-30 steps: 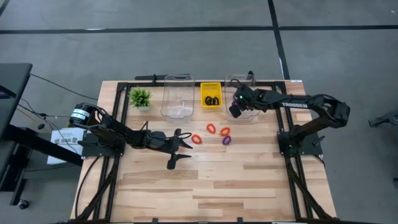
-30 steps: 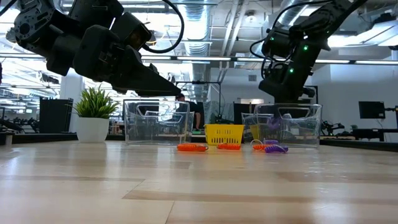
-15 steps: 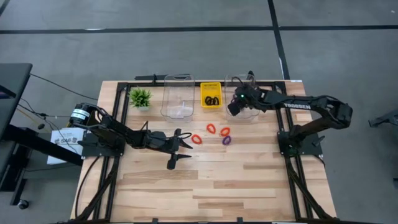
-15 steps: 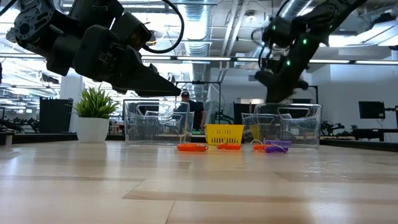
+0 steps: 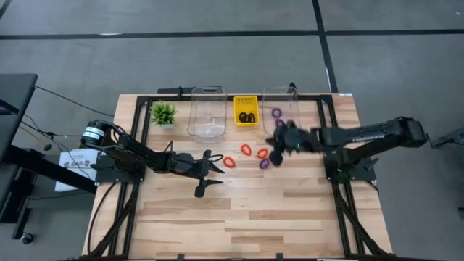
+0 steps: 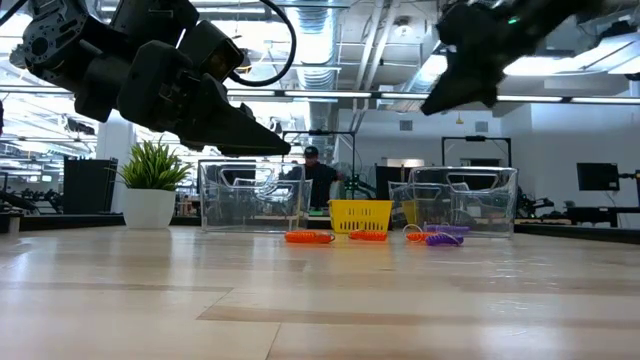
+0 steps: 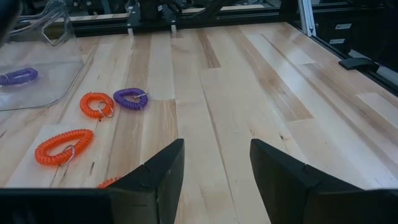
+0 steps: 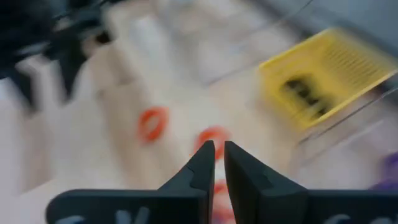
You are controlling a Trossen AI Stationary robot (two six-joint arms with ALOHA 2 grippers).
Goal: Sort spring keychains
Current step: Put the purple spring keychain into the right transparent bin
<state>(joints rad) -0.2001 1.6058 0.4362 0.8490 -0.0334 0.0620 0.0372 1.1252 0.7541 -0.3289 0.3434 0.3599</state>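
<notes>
Two purple coiled keychains lie in my clear plastic bin [image 5: 267,94] and black ones in the yellow basket [image 5: 246,101], while my right end effector [image 5: 276,154], nearly closed and empty, hovers over the remaining red [image 5: 246,150] and purple loops [image 5: 264,164] on the wooden tabletop [image 5: 254,210].

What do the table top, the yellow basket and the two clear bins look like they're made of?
Table top: pale wood planks, smooth, going by grain and seams. Yellow basket: probably moulded plastic, with slotted walls. Left bin and right bin: transparent, glossy, likely plastic.
</notes>
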